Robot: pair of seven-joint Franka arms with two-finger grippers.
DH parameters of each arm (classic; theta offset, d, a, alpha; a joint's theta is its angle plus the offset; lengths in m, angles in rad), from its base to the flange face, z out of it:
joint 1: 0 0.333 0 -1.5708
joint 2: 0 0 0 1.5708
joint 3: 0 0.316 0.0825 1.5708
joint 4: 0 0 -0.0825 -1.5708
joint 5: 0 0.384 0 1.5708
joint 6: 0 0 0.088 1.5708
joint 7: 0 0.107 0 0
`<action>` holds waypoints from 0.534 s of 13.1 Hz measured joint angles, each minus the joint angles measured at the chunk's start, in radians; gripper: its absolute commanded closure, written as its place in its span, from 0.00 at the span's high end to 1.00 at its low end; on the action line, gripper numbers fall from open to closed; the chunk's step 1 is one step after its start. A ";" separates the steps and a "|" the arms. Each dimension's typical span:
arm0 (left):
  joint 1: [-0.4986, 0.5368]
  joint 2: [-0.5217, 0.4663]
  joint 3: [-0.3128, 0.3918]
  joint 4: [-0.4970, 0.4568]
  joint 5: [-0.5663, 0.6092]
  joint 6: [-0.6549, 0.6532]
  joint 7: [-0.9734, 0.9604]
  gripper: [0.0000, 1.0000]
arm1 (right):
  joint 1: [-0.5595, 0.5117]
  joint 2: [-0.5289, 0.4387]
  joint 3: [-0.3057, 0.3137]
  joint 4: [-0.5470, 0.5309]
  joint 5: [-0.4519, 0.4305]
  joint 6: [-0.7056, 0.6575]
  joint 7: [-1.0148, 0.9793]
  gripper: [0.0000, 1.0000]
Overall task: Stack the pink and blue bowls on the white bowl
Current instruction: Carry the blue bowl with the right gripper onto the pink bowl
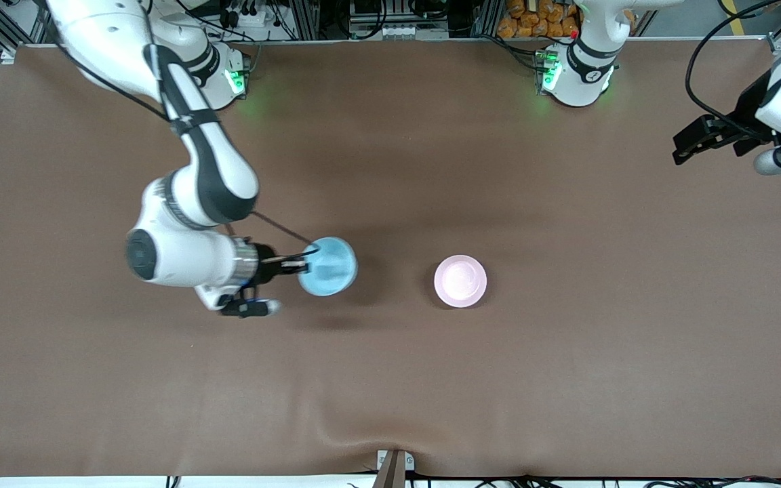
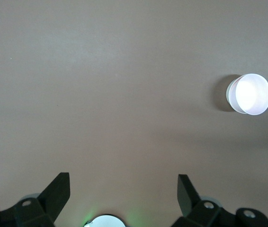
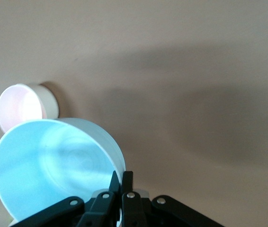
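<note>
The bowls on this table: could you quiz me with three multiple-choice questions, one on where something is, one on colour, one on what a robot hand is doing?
1. Where is the pink bowl?
A. in the white bowl, toward the left arm's end from the blue bowl
B. inside the blue bowl
C. in the left gripper

2. What colour is the bowl that the right gripper holds?
A. pink
B. light blue
C. green

3. How are the left gripper's fingers?
A. shut on a bowl
B. spread apart, holding nothing
C. shut on a cable

Answers: 1 A, the pink bowl sits in the white bowl on the brown table. 2 B, the right wrist view shows closed fingers pinching the blue rim. 3 B, the left wrist view shows two fingers wide apart with only table between.
</note>
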 measured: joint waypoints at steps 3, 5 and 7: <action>0.034 0.000 0.002 0.000 0.000 0.001 0.057 1.00 | 0.122 0.080 0.001 0.020 0.021 0.181 -0.012 0.00; 0.050 0.000 0.002 0.000 0.000 0.001 0.081 1.00 | 0.196 0.131 0.000 0.069 0.021 0.269 -0.010 0.00; 0.053 0.000 0.002 -0.001 0.000 0.001 0.083 1.00 | 0.227 0.175 -0.002 0.134 0.023 0.298 0.015 0.00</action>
